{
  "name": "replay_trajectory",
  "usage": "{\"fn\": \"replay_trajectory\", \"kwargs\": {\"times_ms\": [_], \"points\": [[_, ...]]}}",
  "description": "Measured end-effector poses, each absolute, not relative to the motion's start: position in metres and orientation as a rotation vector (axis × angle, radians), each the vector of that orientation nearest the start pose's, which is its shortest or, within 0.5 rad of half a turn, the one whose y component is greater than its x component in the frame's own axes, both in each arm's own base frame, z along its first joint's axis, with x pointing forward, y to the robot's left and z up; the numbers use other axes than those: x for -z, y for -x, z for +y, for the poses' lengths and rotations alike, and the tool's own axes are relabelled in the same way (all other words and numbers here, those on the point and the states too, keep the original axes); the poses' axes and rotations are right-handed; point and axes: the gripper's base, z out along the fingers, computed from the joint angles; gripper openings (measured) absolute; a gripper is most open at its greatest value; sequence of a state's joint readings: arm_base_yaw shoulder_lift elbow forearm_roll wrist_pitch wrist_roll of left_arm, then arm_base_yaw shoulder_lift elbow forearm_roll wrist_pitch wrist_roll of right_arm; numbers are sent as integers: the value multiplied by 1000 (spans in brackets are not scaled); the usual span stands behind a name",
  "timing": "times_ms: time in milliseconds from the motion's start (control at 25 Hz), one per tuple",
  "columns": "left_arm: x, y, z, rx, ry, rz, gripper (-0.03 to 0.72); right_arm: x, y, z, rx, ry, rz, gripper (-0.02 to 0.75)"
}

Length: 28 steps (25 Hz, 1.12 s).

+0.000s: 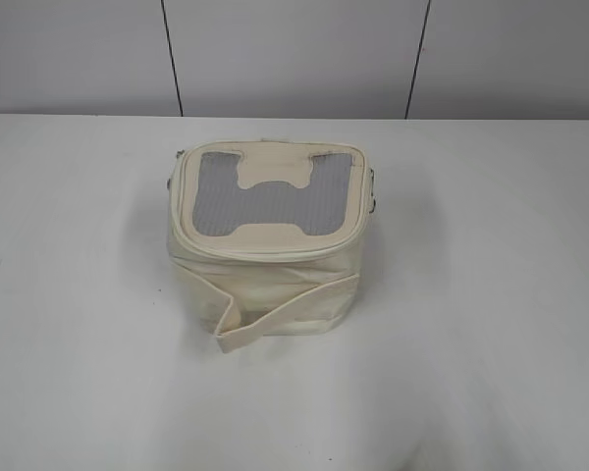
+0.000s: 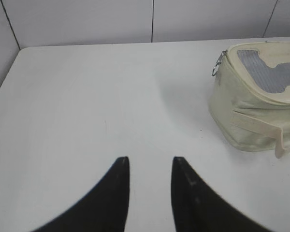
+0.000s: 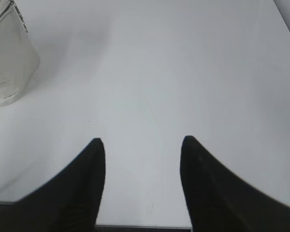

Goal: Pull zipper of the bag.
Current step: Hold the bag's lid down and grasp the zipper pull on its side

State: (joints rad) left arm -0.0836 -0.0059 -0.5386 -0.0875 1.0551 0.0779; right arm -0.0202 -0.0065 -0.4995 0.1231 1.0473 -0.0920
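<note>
Cream-white bag point(image 1: 265, 245) stands upright at centre of the exterior frame on the white bench point(image 1: 491, 314), mesh lid flat on top, contents hidden. Zipper point(image 2: 216, 69) ring pull hangs at its corner. Left gripper point(image 2: 151, 166) and right gripper point(image 3: 142, 145): fingers apart, holding nothing, well clear of it.

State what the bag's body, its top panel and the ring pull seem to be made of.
The bag body looks like matte cream fabric or soft leatherette; it creases. The top panel looks like grey mesh, finely gridded. The ring pull appears to be shiny silver metal.
</note>
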Motion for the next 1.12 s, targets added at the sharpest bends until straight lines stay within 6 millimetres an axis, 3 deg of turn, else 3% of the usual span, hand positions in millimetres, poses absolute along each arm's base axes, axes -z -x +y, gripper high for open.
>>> {"fn": "replay_trajectory", "kwargs": {"times_ms": [1120], "points": [[-289,11,-6,107,-167,1986,231,-279,5,10,-76,78,2018,400]]}}
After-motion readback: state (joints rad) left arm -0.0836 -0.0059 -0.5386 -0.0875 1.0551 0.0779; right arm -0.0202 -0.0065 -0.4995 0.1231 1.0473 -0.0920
